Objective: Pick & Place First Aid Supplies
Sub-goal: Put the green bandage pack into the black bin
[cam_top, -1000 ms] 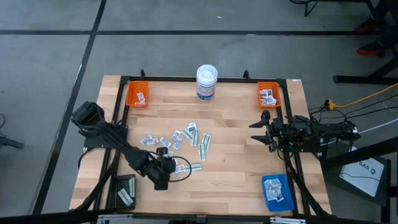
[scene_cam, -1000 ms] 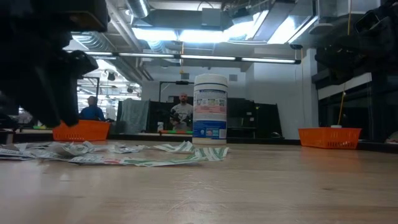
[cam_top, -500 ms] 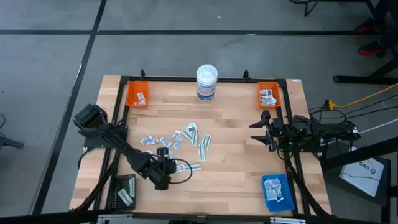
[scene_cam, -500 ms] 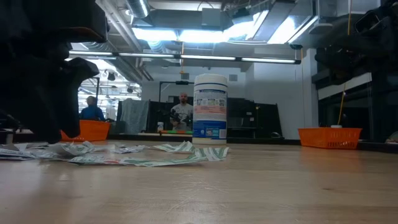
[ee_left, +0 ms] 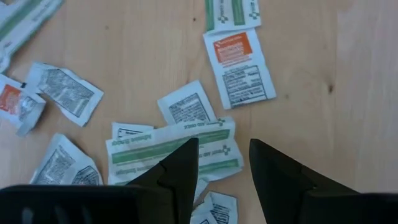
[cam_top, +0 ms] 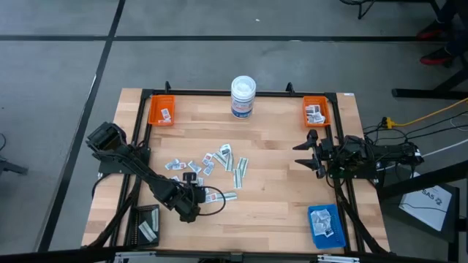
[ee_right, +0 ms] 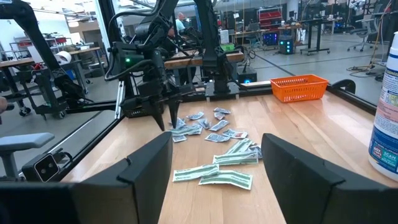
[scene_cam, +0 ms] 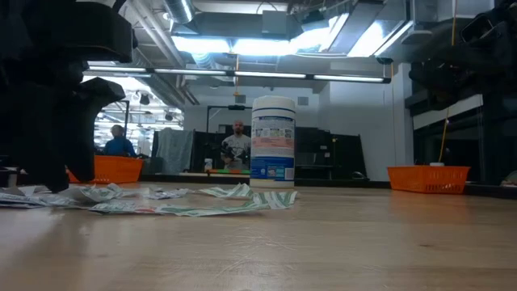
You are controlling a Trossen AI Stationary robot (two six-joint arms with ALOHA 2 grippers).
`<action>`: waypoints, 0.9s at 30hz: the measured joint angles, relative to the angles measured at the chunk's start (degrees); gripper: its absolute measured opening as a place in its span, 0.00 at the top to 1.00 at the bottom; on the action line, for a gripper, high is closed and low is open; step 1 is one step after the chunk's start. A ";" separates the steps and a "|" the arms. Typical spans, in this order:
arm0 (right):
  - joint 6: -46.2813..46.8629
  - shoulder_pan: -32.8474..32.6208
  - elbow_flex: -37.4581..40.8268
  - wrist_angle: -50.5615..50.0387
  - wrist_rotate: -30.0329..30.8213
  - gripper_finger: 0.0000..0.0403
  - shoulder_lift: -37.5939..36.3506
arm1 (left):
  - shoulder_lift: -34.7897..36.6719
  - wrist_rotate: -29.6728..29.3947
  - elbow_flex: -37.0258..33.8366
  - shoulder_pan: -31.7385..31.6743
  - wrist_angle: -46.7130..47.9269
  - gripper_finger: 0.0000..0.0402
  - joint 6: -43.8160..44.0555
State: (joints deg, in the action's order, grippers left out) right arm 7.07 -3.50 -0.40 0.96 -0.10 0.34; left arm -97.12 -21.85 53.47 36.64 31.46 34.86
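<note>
Green-striped strip point(ee_left: 173, 149) crosswise before left tool point(ee_left: 224, 163)

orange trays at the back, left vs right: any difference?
Position: in the high view the left orange tray sits at the back-left corner, the right orange tray at the back-right corner.
Contents: the left tray shows a couple of packets with much bare orange floor; the right tray holds a fuller cluster of packets.
Shared: both are small, rectangular, orange, and lie along the table's back edge either side of the white tub.
</note>
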 joint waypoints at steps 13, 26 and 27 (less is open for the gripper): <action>0.00 -0.01 0.00 0.01 -0.01 0.39 0.01 | -3.52 -1.44 0.14 -1.10 -1.45 0.66 -2.77; 0.00 0.00 0.00 0.01 -0.02 0.39 0.01 | -3.47 1.22 0.16 -1.49 -1.53 0.83 -1.01; 0.00 -0.01 0.00 0.01 -0.01 0.39 0.01 | -3.34 1.73 0.13 -1.51 -1.53 0.86 -1.05</action>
State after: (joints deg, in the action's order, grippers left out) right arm 7.07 -3.51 -0.40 0.97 -0.11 0.35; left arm -100.46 -20.13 53.60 35.14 29.93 33.81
